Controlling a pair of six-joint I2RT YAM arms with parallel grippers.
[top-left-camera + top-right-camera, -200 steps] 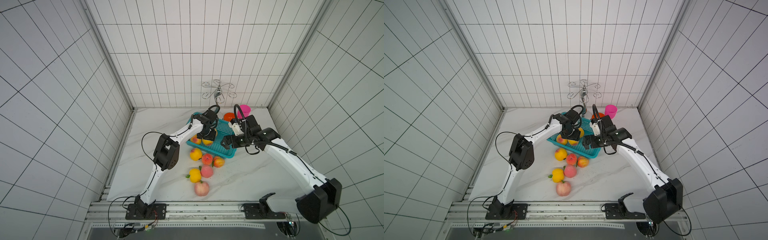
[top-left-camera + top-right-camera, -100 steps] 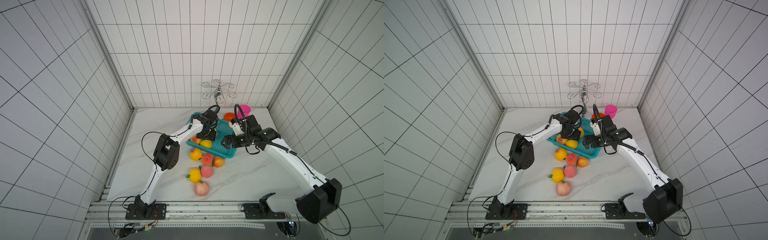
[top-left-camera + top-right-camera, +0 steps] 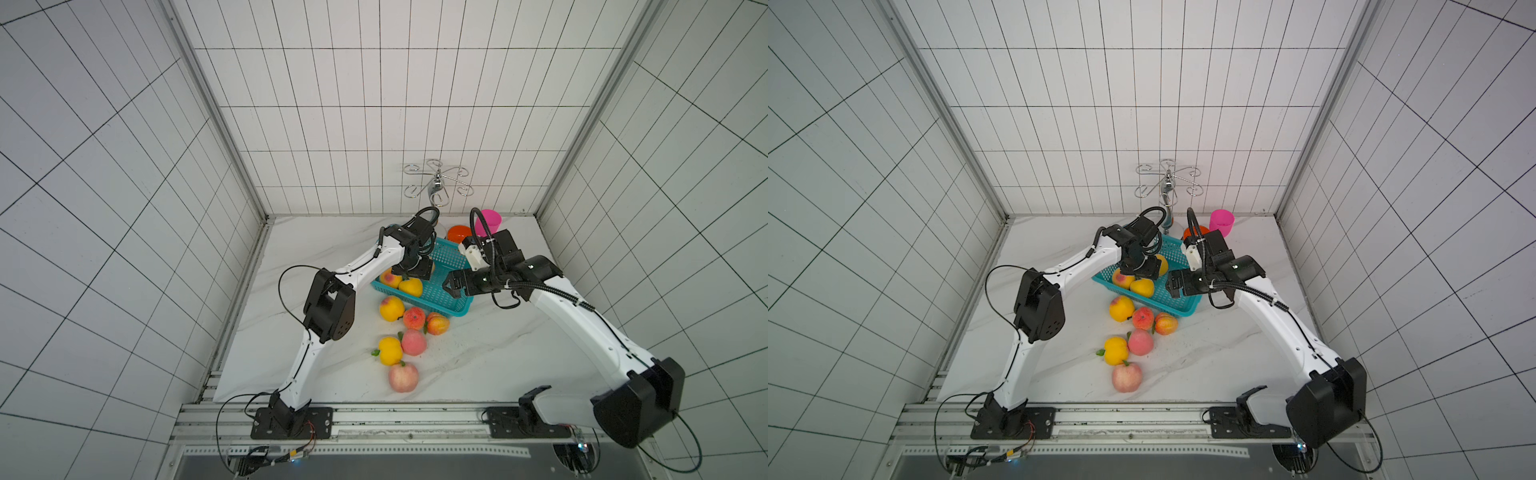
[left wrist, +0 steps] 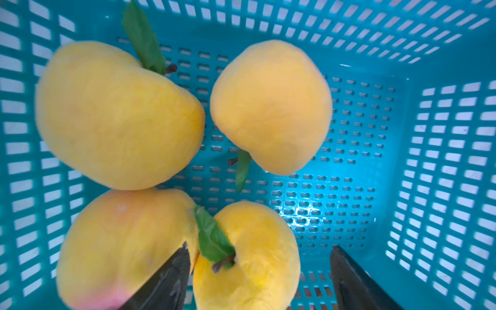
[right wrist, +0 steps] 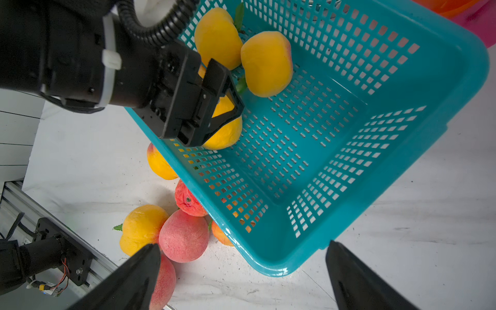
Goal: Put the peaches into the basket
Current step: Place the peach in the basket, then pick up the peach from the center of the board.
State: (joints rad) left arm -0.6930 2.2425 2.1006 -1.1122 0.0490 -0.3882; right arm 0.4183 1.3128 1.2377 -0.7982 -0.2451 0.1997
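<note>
left wrist: 4 peaches (image 4: 271, 107) lying in basket (image 4: 442, 150)

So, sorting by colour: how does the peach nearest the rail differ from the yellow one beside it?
The pale pink peach looks larger and blushed; the yellow peach is plain yellow-orange. The yellow peach has a side leaf; the pale pink peach shows a small one at its top. Both lie outside the basket.

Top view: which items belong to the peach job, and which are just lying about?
Job: teal basket, peaches inside it, loose peaches on the near side of it.
Lying about: orange bowl, pink cup, metal hook stand.
</note>
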